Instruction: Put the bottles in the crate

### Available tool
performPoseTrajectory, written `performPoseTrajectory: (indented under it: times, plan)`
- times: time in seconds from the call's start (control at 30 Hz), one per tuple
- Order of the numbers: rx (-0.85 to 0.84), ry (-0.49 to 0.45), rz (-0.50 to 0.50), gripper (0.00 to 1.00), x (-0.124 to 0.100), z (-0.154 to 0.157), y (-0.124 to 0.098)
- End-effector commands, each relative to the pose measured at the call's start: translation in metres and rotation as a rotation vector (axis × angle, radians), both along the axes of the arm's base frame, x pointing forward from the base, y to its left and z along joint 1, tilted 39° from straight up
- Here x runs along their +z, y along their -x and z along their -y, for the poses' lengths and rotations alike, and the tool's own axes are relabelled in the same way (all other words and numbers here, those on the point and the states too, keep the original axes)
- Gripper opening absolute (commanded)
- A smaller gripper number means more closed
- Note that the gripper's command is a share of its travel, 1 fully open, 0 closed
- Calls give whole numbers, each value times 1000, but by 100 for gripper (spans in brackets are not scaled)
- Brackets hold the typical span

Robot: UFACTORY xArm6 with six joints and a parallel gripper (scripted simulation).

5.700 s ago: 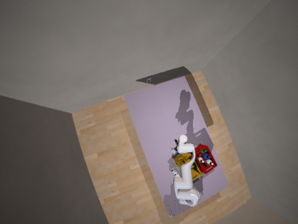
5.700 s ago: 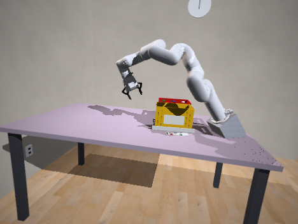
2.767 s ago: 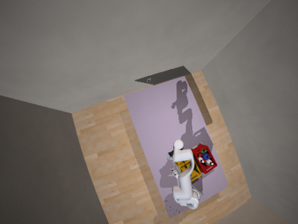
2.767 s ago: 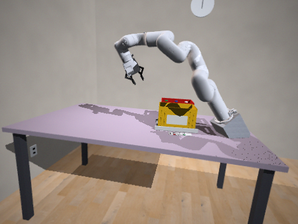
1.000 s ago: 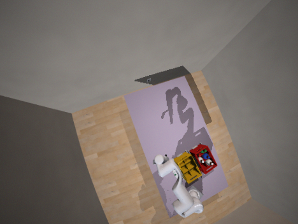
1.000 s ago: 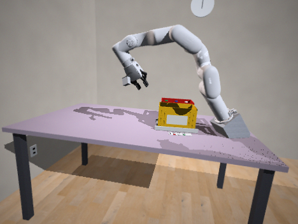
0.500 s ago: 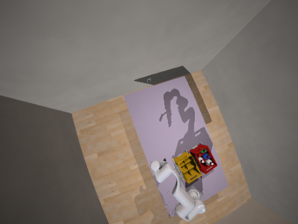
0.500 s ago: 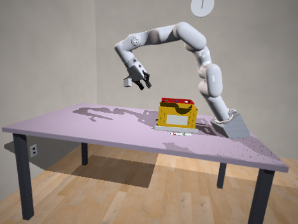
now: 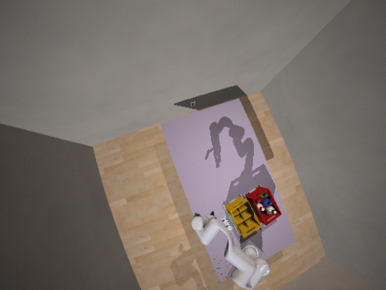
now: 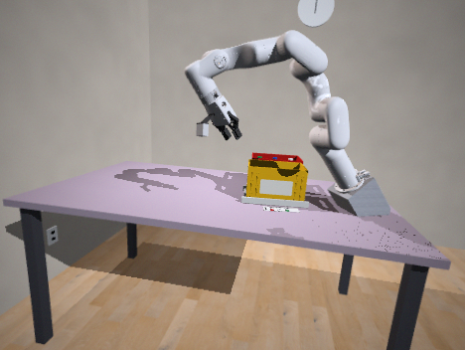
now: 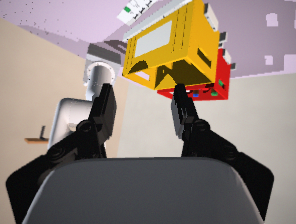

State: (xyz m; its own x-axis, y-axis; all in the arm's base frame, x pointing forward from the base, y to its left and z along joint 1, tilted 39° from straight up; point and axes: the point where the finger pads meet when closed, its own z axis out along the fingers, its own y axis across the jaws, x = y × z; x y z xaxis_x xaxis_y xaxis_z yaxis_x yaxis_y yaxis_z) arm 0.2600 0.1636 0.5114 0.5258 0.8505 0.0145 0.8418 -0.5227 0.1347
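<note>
So far no bottles [image 9: 267, 203] seem to be moved: they're all sat in the red crate [image 9: 252, 196] [image 10: 278, 157] [image 11: 223, 85], the yellow crate [image 9: 251, 226] [image 10: 253, 186] [image 11: 195, 37] looks unfilled, the tool [image 9: 204, 214] [image 10: 232, 137] [image 11: 143, 94] is held apart with nothing gripped, and every listed pick is left.

The arm [image 9: 214, 231] [image 10: 258, 52] has swung away from above the yellow crate [image 9: 237, 210] [image 10: 253, 184] [image 11: 195, 47], which it partly covered in the earliest top picture; the crate's compartments now show openly from above. The hand [image 9: 205, 214] [image 10: 232, 133] [image 11: 143, 94] has moved out past the pick list's side and turned to tilt toward the crates, its fingers still wide apart as before. The arm's shadow [image 9: 237, 132] [image 10: 164, 174] on the desk [image 9: 185, 156] [image 10: 89, 191] [image 11: 35, 15] has changed from a compact shape to a wide, bent arch.
</note>
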Motion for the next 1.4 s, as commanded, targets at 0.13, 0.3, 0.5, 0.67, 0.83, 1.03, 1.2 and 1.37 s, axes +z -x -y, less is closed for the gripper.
performPoseTrajectory:
  times: [0.13, 0.3, 0.5, 0.67, 0.83, 1.03, 1.2, 1.37]
  plan:
    - [-124, 3, 51, 65, -2, -13, 21]
    - [-216, -7, 88, 65, -5, -21, 36]
    - [-262, -14, 107, 65, -7, -25, 44]
    - [-352, -35, 146, 65, -10, -31, 59]
    - [-426, -59, 178, 65, -13, -36, 71]
    - [-485, -82, 204, 65, -15, -39, 81]
    - [-573, -124, 240, 65, -18, -44, 94]
    - [-659, -174, 271, 65, -21, -47, 107]
